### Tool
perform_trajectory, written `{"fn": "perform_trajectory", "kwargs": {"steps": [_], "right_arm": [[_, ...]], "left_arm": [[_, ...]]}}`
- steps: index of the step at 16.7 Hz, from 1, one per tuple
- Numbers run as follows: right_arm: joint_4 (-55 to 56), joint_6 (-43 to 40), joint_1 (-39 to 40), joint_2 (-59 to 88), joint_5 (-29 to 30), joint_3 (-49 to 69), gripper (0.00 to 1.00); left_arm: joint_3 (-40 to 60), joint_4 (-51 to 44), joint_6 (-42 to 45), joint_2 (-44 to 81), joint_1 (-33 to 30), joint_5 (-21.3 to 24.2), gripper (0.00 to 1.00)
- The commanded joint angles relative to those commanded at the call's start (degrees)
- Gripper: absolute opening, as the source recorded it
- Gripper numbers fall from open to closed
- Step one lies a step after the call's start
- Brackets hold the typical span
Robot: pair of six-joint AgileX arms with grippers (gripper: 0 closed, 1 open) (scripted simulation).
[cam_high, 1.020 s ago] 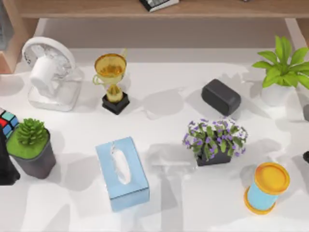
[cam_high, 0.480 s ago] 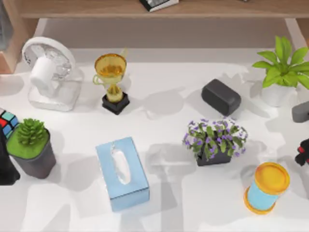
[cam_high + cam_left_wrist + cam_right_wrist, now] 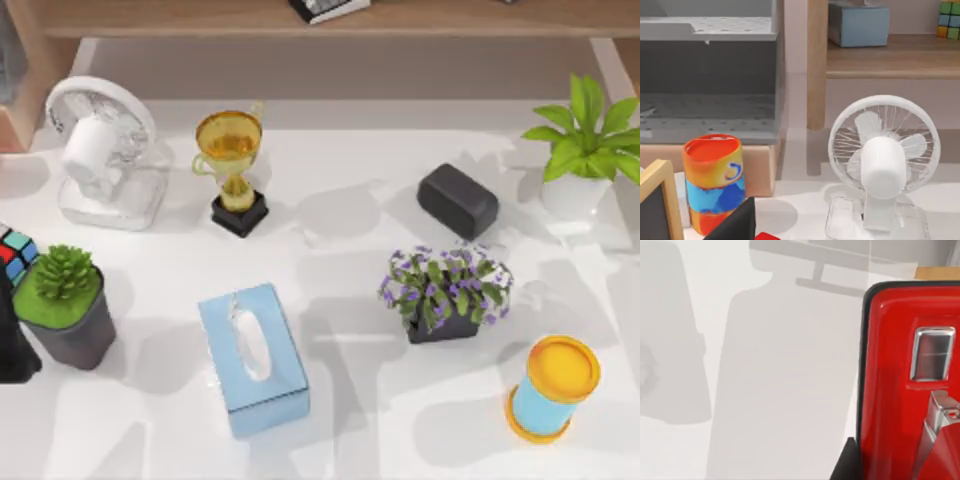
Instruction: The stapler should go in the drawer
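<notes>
At the right side of the right wrist view, the stapler [image 3: 905, 385] appears carried; grip state cannot be told. Judged next: transfer to the drawer [image 3: 707, 105].

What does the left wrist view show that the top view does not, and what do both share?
Left wrist view alone: an orange, blue and red can, a grey open drawer, and a wood-framed board. Top view alone: a gold trophy, a purple-flowered plant, a dark grey block and a yellow-lidded jar. Both share the white fan.
</notes>
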Motion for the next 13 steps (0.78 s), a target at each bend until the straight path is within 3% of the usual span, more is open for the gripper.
{"fn": "perform_trajectory", "kwargs": {"steps": [6, 13], "right_arm": [[-9.30, 1.53, -8.32, 13.97, 2.60, 31.82, 0.00], [-18.30, -4.56, -18.42, 41.32, -0.76, 60.43, 0.00]], "left_arm": [[0.00, 0.00, 0.00, 0.00, 0.00, 0.00, 1.00], [0.00, 0.00, 0.00, 0.00, 0.00, 0.00, 1.00]]}}
